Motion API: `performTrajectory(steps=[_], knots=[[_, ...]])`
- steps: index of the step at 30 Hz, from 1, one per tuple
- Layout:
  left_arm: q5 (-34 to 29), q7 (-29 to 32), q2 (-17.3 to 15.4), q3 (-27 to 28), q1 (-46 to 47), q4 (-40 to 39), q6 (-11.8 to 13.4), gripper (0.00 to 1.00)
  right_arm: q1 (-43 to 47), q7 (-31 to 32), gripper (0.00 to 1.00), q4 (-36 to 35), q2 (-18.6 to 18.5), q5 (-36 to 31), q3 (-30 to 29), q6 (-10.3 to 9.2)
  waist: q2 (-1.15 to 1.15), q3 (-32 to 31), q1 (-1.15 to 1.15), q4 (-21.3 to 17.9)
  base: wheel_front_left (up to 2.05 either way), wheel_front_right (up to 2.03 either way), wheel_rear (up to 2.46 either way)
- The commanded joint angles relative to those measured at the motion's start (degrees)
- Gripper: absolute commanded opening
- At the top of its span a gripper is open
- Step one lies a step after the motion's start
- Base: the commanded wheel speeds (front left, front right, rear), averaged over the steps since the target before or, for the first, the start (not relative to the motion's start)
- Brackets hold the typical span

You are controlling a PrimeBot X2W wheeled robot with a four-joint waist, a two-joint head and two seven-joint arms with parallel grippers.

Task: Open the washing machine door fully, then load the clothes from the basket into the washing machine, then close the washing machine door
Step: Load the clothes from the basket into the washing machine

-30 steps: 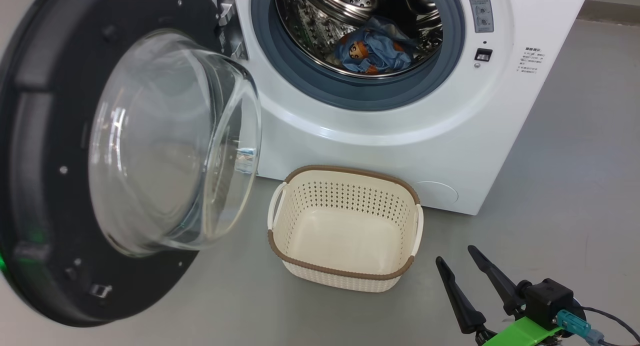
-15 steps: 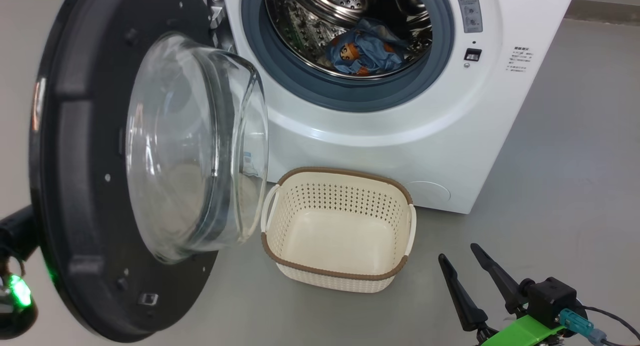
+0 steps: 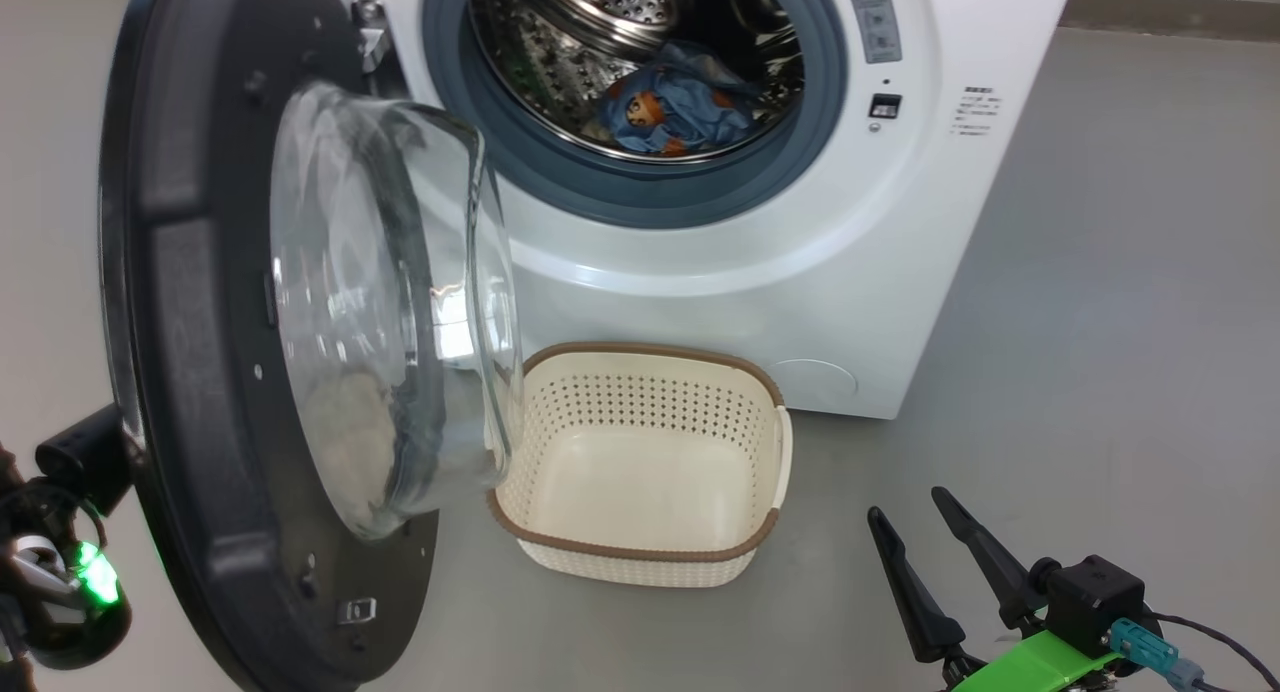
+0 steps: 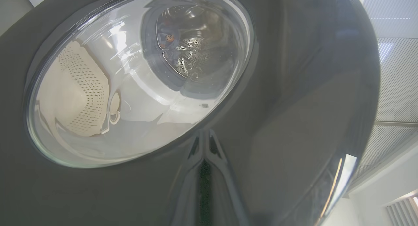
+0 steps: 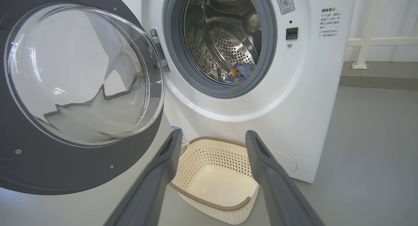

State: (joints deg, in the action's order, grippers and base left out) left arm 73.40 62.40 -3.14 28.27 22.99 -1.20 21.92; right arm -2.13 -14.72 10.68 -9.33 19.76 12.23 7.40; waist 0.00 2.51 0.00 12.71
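Washing machine door [image 3: 190, 272]: open, swung out on its hinge at the left of the drum mouth; glass bowl faces the machine.
Washing machine [image 3: 800, 272]: white front-loader, drum mouth exposed.
Clothes [image 3: 670, 107]: a light blue garment with orange-brown prints lies low in the steel drum; no second garment can be made out.
Basket [image 3: 640, 357]: upright on the grey floor [image 3: 1100, 322] just in front of the machine, bare cream bottom showing.
Left gripper [image 4: 204, 160]: fingers pressed together, holding nothing, tips at the door's glossy black outer face.
Right gripper [image 3: 908, 502]: fingers spread wide, holding nothing, low at right, well apart from the basket.
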Motion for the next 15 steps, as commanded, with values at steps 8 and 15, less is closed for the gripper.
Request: performTrajectory(steps=[8, 15], knots=[[3.76, -0.95, -0.16, -0.04, 0.68, -1.87, -0.13, 0.0, 0.1, -0.28, 1.0, -1.36, 0.18, -0.23, 1.08, 0.09, 0.0, -0.53, 0.0, -4.59, 0.0, 0.0, 0.0], [5.89, -3.45, 0.16, -1.47, 0.81, -2.23, -0.28, 0.0, 0.52, -0.28, 1.0, -1.27, 0.31, -0.24, 1.11, 0.09, 0.0, -1.09, 0.0, -7.41, 0.0, 0.0, 0.0]])
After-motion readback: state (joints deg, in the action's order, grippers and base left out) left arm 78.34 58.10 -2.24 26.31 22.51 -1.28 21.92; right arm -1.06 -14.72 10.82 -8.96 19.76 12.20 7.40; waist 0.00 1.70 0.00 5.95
